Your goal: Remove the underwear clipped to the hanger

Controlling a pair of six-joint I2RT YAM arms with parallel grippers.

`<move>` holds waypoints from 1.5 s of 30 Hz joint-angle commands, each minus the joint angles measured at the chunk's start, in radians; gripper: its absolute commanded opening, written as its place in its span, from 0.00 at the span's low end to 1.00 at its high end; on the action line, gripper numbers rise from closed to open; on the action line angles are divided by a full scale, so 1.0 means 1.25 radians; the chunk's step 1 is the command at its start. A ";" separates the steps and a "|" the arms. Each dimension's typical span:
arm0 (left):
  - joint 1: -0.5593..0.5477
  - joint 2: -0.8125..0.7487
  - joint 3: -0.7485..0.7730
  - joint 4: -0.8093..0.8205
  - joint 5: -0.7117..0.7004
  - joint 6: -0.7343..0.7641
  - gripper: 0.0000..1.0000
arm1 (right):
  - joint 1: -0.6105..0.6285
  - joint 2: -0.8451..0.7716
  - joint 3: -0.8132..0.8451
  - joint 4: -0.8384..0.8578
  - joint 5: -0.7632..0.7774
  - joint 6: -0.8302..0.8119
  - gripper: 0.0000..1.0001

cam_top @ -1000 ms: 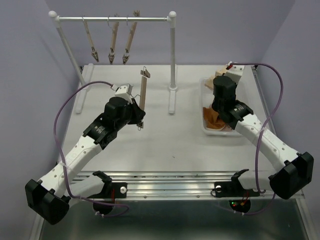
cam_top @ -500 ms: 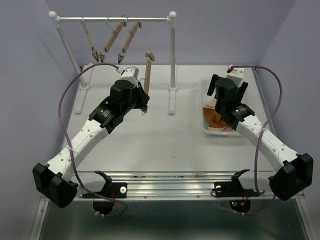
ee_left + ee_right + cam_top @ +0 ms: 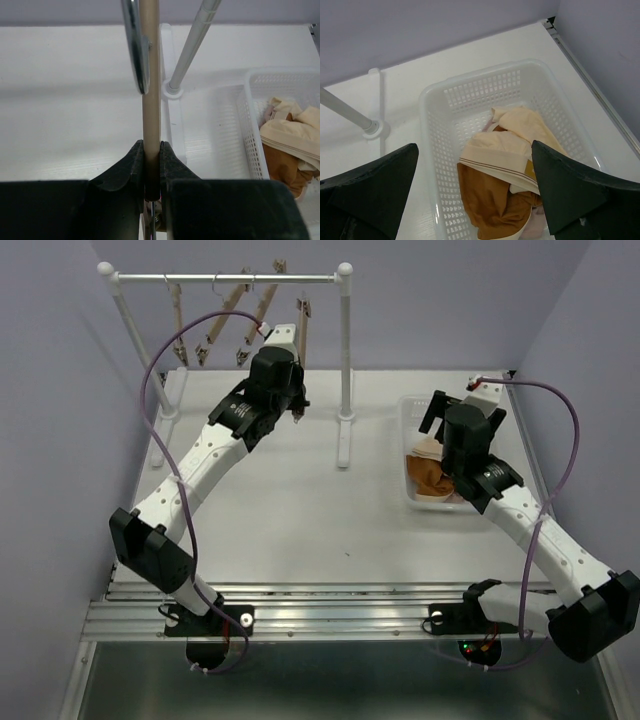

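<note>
Now: left end effector [image 3: 151,150] clamped on wooden hanger [image 3: 150,90], up beside rack [image 3: 230,278] at bench [image 3: 300,500] far edge. Right end effector [image 3: 475,150] spread wide above white basket [image 3: 485,90] near right edge; underwear [image 3: 495,165] heaped inside.

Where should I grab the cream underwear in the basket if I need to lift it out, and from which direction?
Grip the cream underwear at its striped waistband. It lies uppermost on the pile, over the rust-brown garment, so it is probably the easiest edge to pinch alone. Come straight down from above, since the basket walls close off every side.
</note>
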 commanded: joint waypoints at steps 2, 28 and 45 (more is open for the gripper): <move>0.009 0.068 0.162 -0.037 -0.061 0.066 0.00 | 0.003 -0.043 -0.008 0.065 0.019 -0.004 1.00; 0.066 0.316 0.537 0.050 -0.119 0.299 0.00 | 0.003 -0.040 -0.023 0.093 0.017 -0.020 1.00; 0.123 0.417 0.615 0.124 -0.039 0.314 0.00 | 0.003 -0.009 -0.024 0.095 0.016 -0.018 1.00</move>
